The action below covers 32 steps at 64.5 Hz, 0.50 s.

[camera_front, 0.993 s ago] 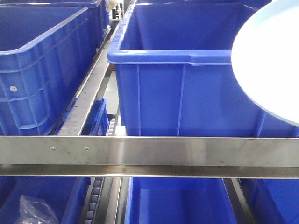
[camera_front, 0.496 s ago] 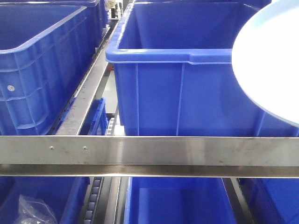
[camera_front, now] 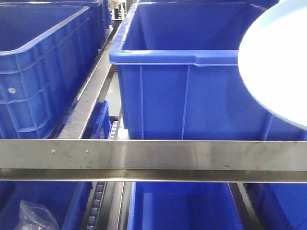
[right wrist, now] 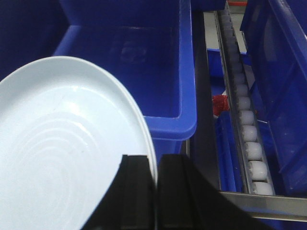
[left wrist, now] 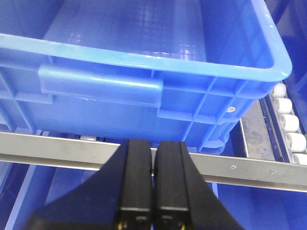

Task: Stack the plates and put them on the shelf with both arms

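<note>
Two big blue bins (camera_front: 158, 57) are sitting side by side up top in the front view, and three more are peeking out under the one steel rail (camera_front: 153, 153). One pale plate (camera_front: 278, 62) is showing at the right. One clear bag (camera_front: 36, 215) is lying bottom left. Two grippers are showing, the left gripper (left wrist: 153, 163) and the right gripper (right wrist: 156, 177).

plate (right wrist: 62, 163) smooth glossy pale ceramic-looking, faint concentric rings. blue bins (camera_front: 192, 96) moulded plastic, slight sheen, ribbed walls. shelf rail (camera_front: 153, 155) brushed metal, scuffed, dull shine. rollers (right wrist: 247, 134) white plastic, smooth. gripper fingers (left wrist: 136, 177) matt black plastic. crinkled clear plastic bag (camera_front: 36, 215).
</note>
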### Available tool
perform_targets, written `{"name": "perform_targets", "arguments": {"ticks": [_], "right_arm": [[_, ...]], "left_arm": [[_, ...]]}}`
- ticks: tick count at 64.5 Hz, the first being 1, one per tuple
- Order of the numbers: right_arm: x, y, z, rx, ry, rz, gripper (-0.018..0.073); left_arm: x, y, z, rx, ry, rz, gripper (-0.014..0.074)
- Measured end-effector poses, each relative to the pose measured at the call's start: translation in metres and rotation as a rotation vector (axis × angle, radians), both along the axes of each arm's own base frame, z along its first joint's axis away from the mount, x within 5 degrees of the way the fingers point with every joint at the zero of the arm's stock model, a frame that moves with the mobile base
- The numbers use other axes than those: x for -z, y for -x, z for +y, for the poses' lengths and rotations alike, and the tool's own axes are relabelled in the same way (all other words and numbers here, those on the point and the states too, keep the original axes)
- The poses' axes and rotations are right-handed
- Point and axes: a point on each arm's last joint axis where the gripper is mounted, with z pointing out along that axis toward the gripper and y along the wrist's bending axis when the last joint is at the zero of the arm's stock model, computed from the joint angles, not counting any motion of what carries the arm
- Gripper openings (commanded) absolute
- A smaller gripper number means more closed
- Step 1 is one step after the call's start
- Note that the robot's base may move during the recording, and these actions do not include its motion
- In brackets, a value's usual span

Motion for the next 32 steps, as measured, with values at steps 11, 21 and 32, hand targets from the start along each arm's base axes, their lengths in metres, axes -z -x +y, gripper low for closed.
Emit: {"name": "perform_targets", "arguments": {"ticks": [11,21,32], "right_arm": [[0.0,0.0,0.0,0.0,0.0,0.0,0.0048],[-0.001,-0.001,0.0,-0.001,-0.001,-0.012,0.0048],[-0.008,-0.016,0.002,-0.011,-0.008,-0.068,0.0048]], "left_arm": [[0.0,0.0,0.0,0.0,0.0,0.0,0.0088],[0.0,0.0,0.0,0.0,0.0,0.0,0.0088],[0.0,0.0,0.0,0.0,0.0,0.0,0.0088]]}}
